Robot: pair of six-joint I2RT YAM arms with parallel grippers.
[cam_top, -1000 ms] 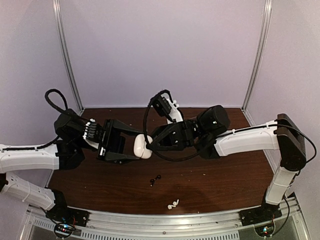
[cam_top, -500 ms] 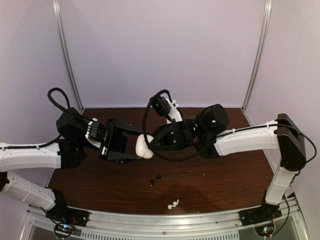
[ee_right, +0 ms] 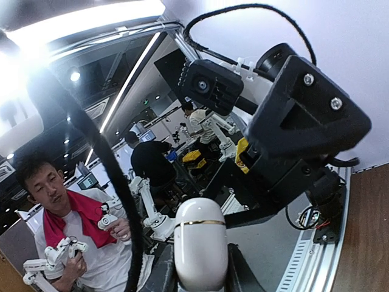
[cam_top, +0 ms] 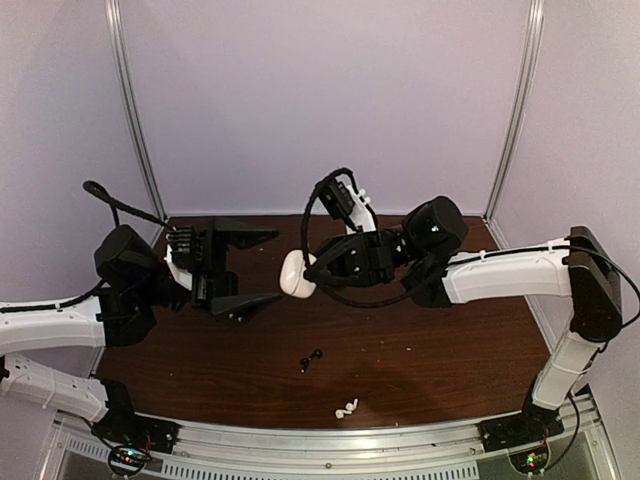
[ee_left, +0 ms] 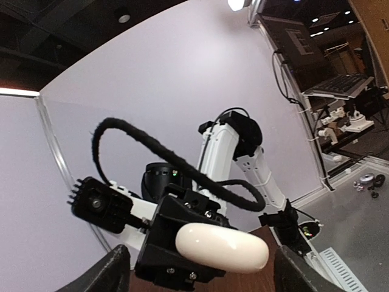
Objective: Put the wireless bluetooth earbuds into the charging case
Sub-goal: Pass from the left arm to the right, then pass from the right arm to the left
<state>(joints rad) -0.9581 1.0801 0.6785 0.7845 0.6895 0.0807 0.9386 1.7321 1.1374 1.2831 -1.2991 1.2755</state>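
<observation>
The white charging case (cam_top: 292,272) hangs closed above the table, with my right gripper (cam_top: 303,272) shut on its right end. My left gripper (cam_top: 258,270) is open just left of it, one finger (cam_top: 243,235) behind and one (cam_top: 243,306) in front, both clear of the case. In the left wrist view the case (ee_left: 222,246) sticks out of the right gripper's black jaws between my own spread fingertips (ee_left: 113,271). In the right wrist view the case (ee_right: 200,240) stands upright in my right gripper (ee_right: 200,271). Black earbuds (cam_top: 311,359) and white earbuds (cam_top: 347,407) lie on the table.
The dark wooden table (cam_top: 440,350) has purple walls behind and at both sides, with metal posts (cam_top: 135,110) at the back corners. An aluminium rail (cam_top: 330,445) runs along the near edge. The right arm's black cable (cam_top: 310,225) loops above the case.
My left gripper has let go of the case, opened wide and drawn back to the left. The right gripper now holds the case alone, a little higher.
</observation>
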